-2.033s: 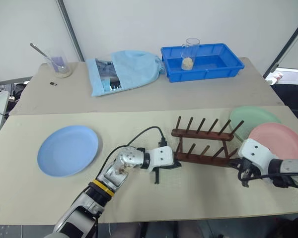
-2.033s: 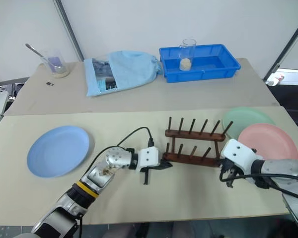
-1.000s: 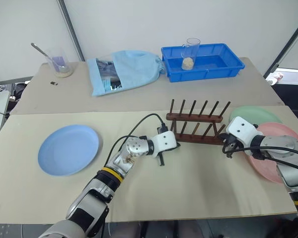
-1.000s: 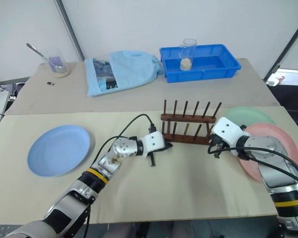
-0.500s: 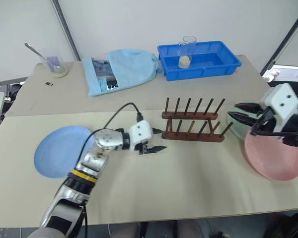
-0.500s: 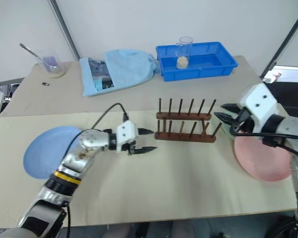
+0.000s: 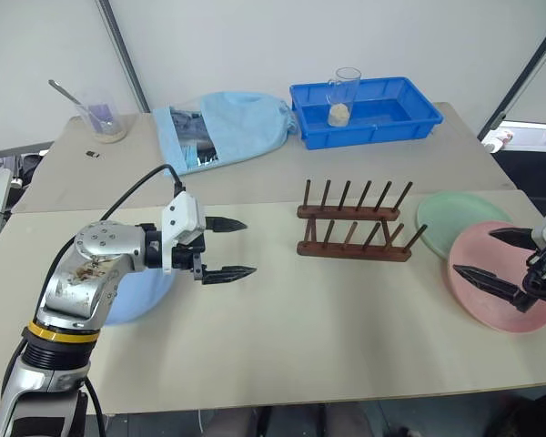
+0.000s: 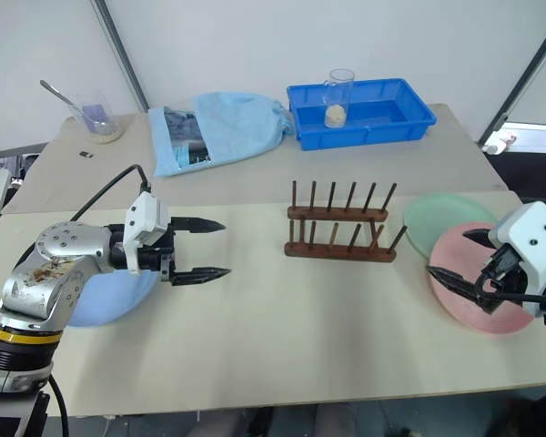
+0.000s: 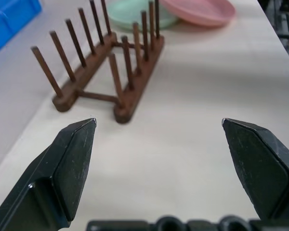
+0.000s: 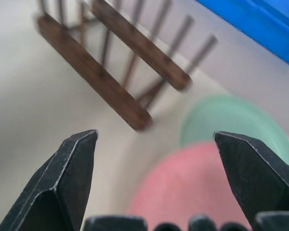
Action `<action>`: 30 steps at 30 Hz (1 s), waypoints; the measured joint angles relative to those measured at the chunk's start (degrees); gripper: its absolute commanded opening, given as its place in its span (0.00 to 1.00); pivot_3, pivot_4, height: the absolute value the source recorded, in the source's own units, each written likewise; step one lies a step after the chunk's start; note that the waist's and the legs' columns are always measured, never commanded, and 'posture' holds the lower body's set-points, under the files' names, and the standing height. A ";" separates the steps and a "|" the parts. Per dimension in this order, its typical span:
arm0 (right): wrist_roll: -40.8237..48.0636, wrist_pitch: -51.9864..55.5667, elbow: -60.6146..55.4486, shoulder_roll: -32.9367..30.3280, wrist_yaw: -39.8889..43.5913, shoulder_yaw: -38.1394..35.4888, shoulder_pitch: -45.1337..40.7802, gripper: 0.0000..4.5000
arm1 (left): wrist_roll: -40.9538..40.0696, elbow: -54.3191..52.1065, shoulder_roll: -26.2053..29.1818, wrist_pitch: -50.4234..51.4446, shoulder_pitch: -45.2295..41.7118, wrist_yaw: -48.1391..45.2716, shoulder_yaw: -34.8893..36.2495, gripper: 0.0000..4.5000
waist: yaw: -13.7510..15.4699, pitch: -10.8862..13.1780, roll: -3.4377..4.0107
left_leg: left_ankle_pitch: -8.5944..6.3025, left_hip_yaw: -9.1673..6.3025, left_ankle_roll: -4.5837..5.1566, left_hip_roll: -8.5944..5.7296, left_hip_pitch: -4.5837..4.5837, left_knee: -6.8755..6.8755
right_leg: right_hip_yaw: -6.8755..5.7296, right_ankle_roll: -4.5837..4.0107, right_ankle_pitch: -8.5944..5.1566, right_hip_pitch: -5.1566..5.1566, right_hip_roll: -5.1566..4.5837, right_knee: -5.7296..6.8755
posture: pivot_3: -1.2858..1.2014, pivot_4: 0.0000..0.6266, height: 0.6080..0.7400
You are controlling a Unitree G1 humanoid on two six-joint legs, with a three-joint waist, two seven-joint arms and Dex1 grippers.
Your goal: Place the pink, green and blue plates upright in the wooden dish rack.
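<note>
Near the table's right edge, the right hand (image 7: 502, 257), fingers apart and empty, hovers over the round salmon-pink plate (image 7: 491, 306), nearer it than the open left hand (image 7: 232, 247).

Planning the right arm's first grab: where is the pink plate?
The pink plate lies flat at the table's right edge, overlapping the green plate, under the open right gripper.
</note>
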 measured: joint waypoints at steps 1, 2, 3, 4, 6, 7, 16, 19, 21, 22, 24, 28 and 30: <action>-1.27 -0.55 -0.59 1.38 -1.36 0.06 1.50 0.95 | -0.58 -0.95 0.22 -0.36 1.24 -0.33 0.67 1.00 | 0.06 0.00 0.00 | 0.00 0.00 0.00 0.02 0.00 -0.02 | 0.00 -0.01 0.00 -0.01 0.01 0.00 | 0.52 0.24 1.00; -2.61 -0.80 -1.26 3.19 -3.06 0.49 2.77 0.95 | -1.61 -1.66 0.54 -0.79 2.46 -0.80 1.38 1.00 | 0.11 0.00 0.00 | 0.00 0.00 0.00 0.01 0.00 -0.03 | 0.01 -0.01 0.00 -0.03 0.01 0.02 | 0.52 0.24 1.00; -3.53 -0.83 -2.07 4.56 -4.79 1.18 3.41 0.95 | -2.46 -2.33 0.68 -0.94 3.20 -1.17 2.09 1.00 | 0.11 0.00 0.01 | 0.01 0.01 -0.01 0.01 0.00 -0.03 | 0.03 -0.01 0.00 -0.04 0.01 0.01 | 0.52 0.24 1.00; -4.34 -0.84 -3.05 5.92 -6.36 1.97 3.81 0.95 | -3.45 -2.96 0.80 -0.97 3.69 -1.60 2.67 1.00 | 0.14 0.00 0.01 | 0.00 0.01 -0.02 0.01 0.00 -0.02 | 0.02 -0.02 0.00 -0.03 0.01 0.02 | 0.52 0.24 1.00; -5.99 -0.85 -6.05 8.57 -9.62 4.04 5.13 0.95 | -5.11 -4.25 1.06 -1.17 4.48 -2.22 4.00 1.00 | 0.17 0.00 0.01 | 0.00 0.02 -0.03 0.02 0.02 -0.02 | 0.02 -0.02 0.00 -0.02 0.01 0.02 | 0.52 0.24 1.00; -7.17 -0.85 -7.49 10.53 -11.89 5.79 5.67 0.95 | -5.86 -4.99 1.04 -1.46 4.70 -2.48 4.54 1.00 | 0.17 0.00 0.01 | 0.00 0.01 -0.04 0.02 0.05 -0.04 | 0.02 -0.02 0.00 0.00 0.01 0.01 | 0.52 0.24 1.00; -14.06 -3.69 -3.91 18.05 -22.81 11.45 7.29 0.95 | -9.97 -6.67 0.10 -0.74 0.65 -3.95 1.81 1.00 | 0.23 -0.01 0.01 | 0.00 0.04 -0.05 -0.03 0.22 -0.06 | 0.02 -0.02 0.00 0.13 0.04 -0.01 | 0.52 0.24 1.00; -15.62 -5.33 1.40 18.04 -24.03 13.25 5.56 0.95 | -11.46 -6.72 0.09 0.04 -0.87 -6.09 0.19 1.00 | -0.02 -0.01 0.02 | 0.02 0.07 -0.06 -0.01 0.24 -0.13 | 0.02 -0.04 -0.01 0.10 0.05 0.01 | 0.52 0.24 1.00; -16.30 -5.82 3.99 18.07 -24.86 14.78 4.12 0.95 | -11.53 -6.13 -0.40 -0.25 -2.35 -7.28 -0.97 1.00 | -0.14 -0.02 0.03 | 0.03 0.07 -0.06 0.01 0.26 -0.15 | 0.02 -0.06 -0.02 0.10 0.07 0.01 | 0.52 0.24 1.00; -16.42 -6.02 4.97 18.18 -25.14 15.40 3.38 0.95 | -11.44 -5.79 -0.75 -0.50 -2.98 -7.57 -1.37 1.00 | -0.18 -0.01 0.03 | 0.03 0.07 -0.07 0.00 0.24 -0.15 | 0.03 -0.06 -0.02 0.10 0.06 0.01 | 0.52 0.24 1.00; -16.86 -6.87 7.17 18.76 -26.06 16.88 1.74 0.95 | -11.25 -5.22 -1.77 -1.05 -4.06 -7.84 -2.19 1.00 | -0.33 -0.01 0.03 | 0.04 0.07 -0.07 0.00 0.25 -0.15 | 0.03 -0.06 -0.02 0.11 0.06 0.00 | 0.52 0.24 1.00; -17.49 -7.51 10.12 19.58 -28.23 17.50 -0.60 0.70 | -10.43 -4.22 -2.44 -1.91 -4.20 -8.06 -3.21 1.00 | -0.50 -0.02 0.03 | 0.04 0.07 -0.06 -0.01 0.21 -0.15 | 0.04 -0.06 -0.02 0.07 0.06 0.00 | 0.52 0.24 1.00; -17.49 -7.44 10.23 20.05 -29.01 17.61 -0.96 0.54 | -9.96 -3.58 -2.48 -2.52 -4.35 -8.10 -3.35 1.00 | -0.49 -0.02 0.03 | 0.04 0.07 -0.06 0.00 0.21 -0.15 | 0.04 -0.06 -0.02 0.06 0.06 0.00 | 0.52 0.24 1.00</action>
